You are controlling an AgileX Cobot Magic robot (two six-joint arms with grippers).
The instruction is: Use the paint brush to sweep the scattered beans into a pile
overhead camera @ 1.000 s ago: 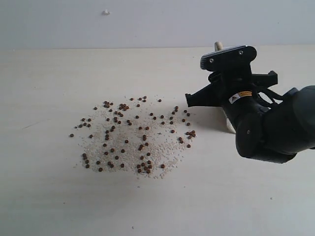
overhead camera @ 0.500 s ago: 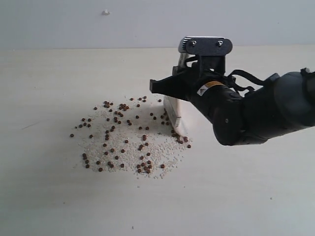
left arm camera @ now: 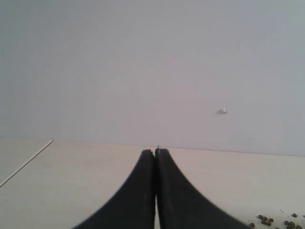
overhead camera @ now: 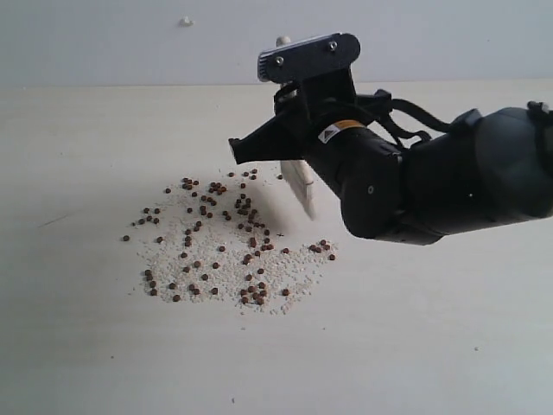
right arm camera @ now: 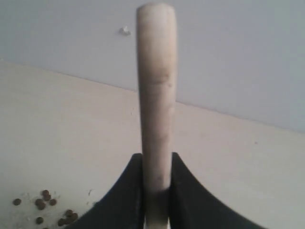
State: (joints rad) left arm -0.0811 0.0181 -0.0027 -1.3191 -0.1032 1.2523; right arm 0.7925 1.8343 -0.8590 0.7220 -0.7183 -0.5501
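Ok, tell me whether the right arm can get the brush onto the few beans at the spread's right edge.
Probably yes. The right gripper is shut on the paint brush, whose bristles hang close beside those beans, and only bare table lies between them.

The exterior view looks down slantwise across the table [overhead camera: 86, 346] toward the pale wall [overhead camera: 104, 43], fairly near. Both wrist views sit low and face that wall, one along the left gripper [left arm camera: 155, 153], the other along the paint brush [right arm camera: 156, 95] handle. All three share the beans [overhead camera: 216, 242] and a white wall speck [overhead camera: 185, 21].
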